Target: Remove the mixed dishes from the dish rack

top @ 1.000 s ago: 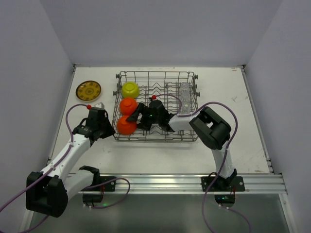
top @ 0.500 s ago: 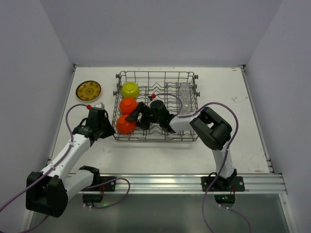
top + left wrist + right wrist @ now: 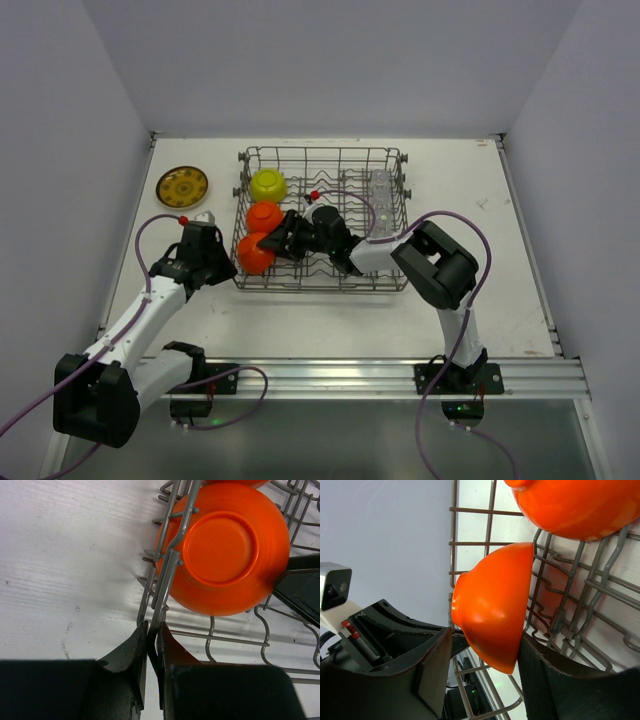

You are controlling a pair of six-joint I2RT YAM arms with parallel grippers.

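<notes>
The grey wire dish rack holds a yellow-green bowl, two orange bowls and clear glasses. My right gripper reaches across the rack to the near orange bowl at its front left corner. In the right wrist view this bowl stands on edge between the fingers; one pad touches its rim, the other shows a small gap. The second orange bowl lies just beyond. My left gripper is shut on the rack's left rim wire, beside the near orange bowl.
A brown-and-yellow plate lies face up on the white table, left of the rack and beyond my left arm. Upright tines fill the rack's middle. Grey walls close in on the left, right and back.
My right gripper has slid left around the near orange bowl and its jaws have narrowed. The bowl has shifted slightly. The left arm has not moved.
</notes>
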